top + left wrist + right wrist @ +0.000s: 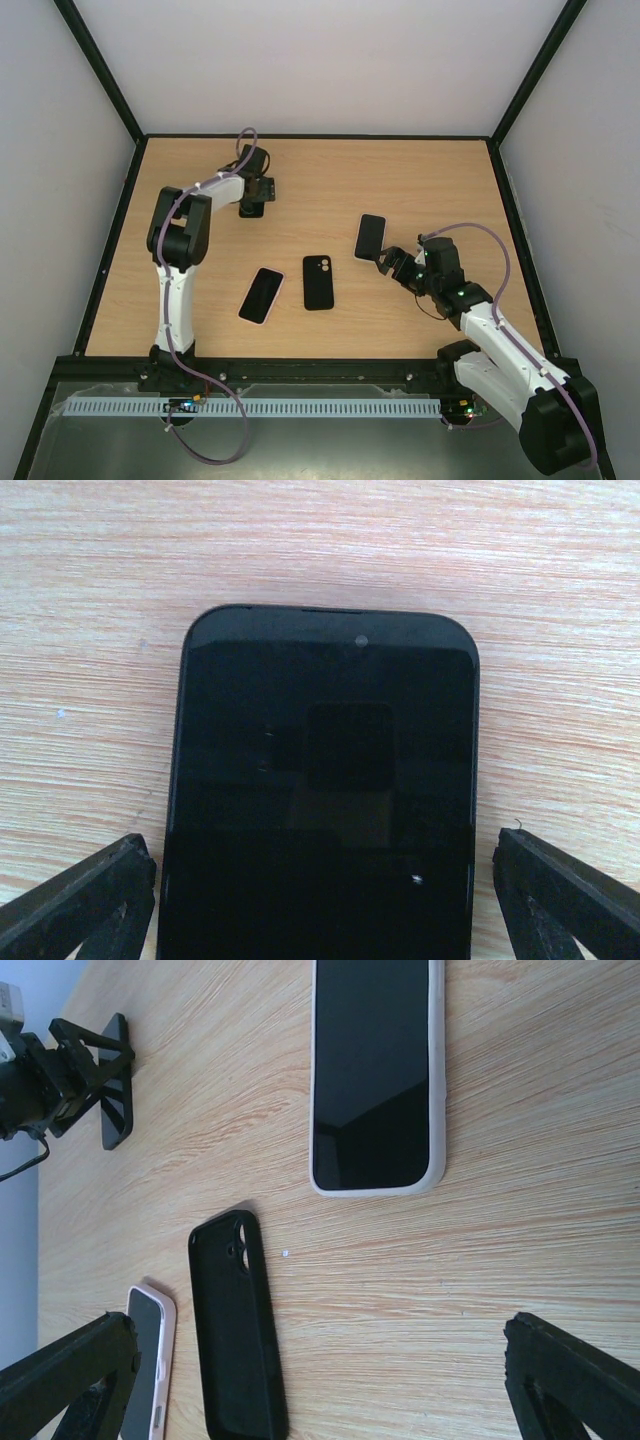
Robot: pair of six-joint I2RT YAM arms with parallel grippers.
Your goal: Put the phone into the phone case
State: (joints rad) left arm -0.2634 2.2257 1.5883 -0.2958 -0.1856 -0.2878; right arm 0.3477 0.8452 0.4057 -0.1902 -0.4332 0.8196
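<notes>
The left hand [325, 880] is open wide. Its fingers [90, 905] sit one on each side of the bare black phone [320, 780] and do not touch it yet. The phone lies flat on the worktop [100, 580], at the far left. The empty black case [318, 282] lies in the middle, well apart from it. The right hand [320, 1355] is open wide too and holds nothing.

I think the job now is to grab the phone. Close slowly on its two long sides so it does not slip or spin. Lift it flat. Line up its corners with the case before pushing down.
</notes>
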